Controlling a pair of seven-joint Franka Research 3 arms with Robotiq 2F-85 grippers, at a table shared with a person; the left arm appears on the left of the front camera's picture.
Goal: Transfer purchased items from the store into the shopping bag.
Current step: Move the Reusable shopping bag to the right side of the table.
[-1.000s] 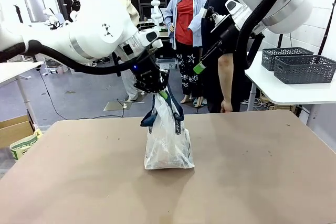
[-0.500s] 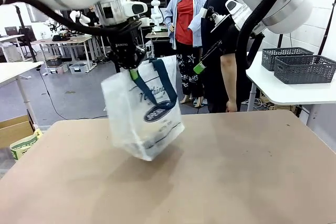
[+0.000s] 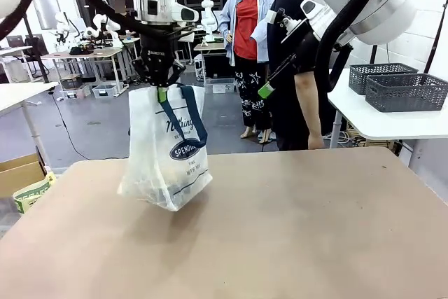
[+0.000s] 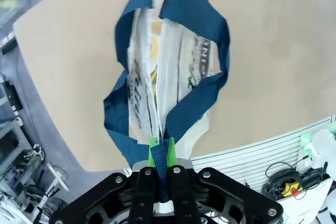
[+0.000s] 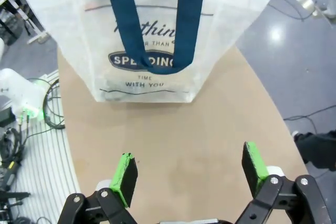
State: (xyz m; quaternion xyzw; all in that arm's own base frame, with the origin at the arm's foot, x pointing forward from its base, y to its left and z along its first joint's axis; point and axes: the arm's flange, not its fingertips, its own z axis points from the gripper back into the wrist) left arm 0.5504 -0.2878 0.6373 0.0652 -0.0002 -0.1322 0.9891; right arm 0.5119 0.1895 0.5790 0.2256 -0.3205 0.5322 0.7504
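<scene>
Above the left half of the table [image 3: 315, 229], the left gripper [image 3: 162, 93] has its fingers pinched tight on the navy handles [image 4: 167, 124] of the shopping bag [image 3: 166, 162]; the bag hangs from that grip, tilted, its lower corner low over the tabletop or perhaps just touching it — I cannot tell which. From the left wrist view, the 2 straps are gathered between the green pads [image 4: 156, 156], and the bag's mouth is nearly shut, with yellow and pale packaging [image 4: 152, 51] showing inside; the goods appear to be bagged already, so the step in hand looks like carrying the loaded bag, probably toward a set-down or a handover.

The right gripper [image 5: 189, 174] hangs well apart from the bag, jaws spread wide and holding nothing; it faces the printed side of the bag across bare table.

To do this well: keep the pinch firm on both straps, since a slip of 1 strap would let the mouth gape and tip; move slowly so the tilted bag stops swinging; lower it until the base sits flat before letting go — a corner-first landing would likely topple it. 2 dark baskets [image 3: 402, 89] sit on a side table to the right, beside a person [image 3: 297, 68] standing at the far edge.
</scene>
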